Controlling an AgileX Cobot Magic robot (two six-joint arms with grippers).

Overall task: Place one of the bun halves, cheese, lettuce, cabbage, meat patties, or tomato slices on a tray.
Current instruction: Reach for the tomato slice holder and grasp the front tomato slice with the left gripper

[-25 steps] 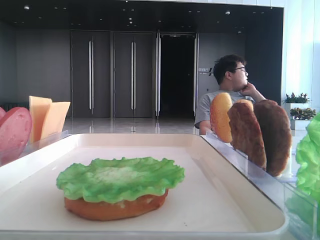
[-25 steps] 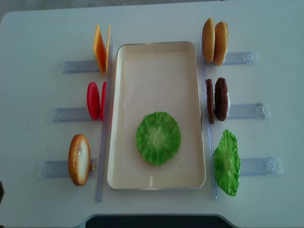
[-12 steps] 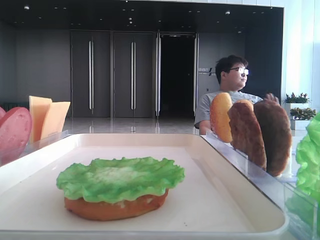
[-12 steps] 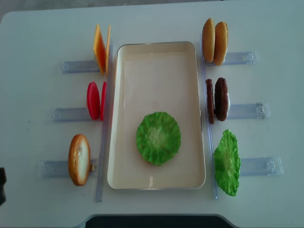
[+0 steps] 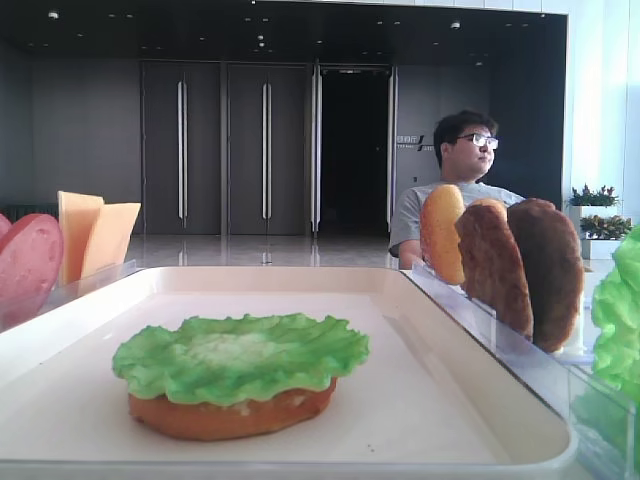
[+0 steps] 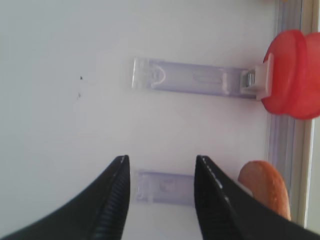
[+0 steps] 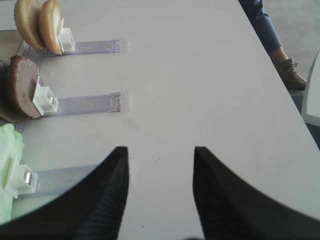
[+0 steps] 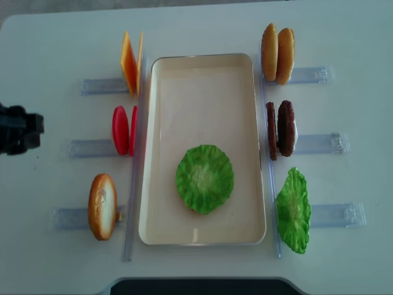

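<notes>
The cream tray (image 8: 202,104) lies mid-table with a lettuce leaf (image 8: 204,178) on a bun half (image 5: 230,415). Left of it stand the cheese slices (image 8: 131,63), tomato slices (image 8: 124,130) and a bun half (image 8: 102,206). On the right stand two bun halves (image 8: 277,53), meat patties (image 8: 281,129) and another lettuce leaf (image 8: 293,210). My left gripper (image 6: 161,160) is open and empty over the bare table, left of the tomato slices (image 6: 292,75). My right gripper (image 7: 160,150) is open and empty, right of the patty (image 7: 20,87). No cabbage is in view.
Clear plastic holders (image 8: 101,86) run outward from each standing item on both sides. The left arm's dark end (image 8: 18,129) shows at the overhead view's left edge. A seated person (image 5: 455,180) is beyond the table. The table's right edge (image 7: 280,85) is near.
The left arm has come up along the left edge of the overhead view, from the bottom corner to level with the tomato holder. Nothing on the table has moved.
</notes>
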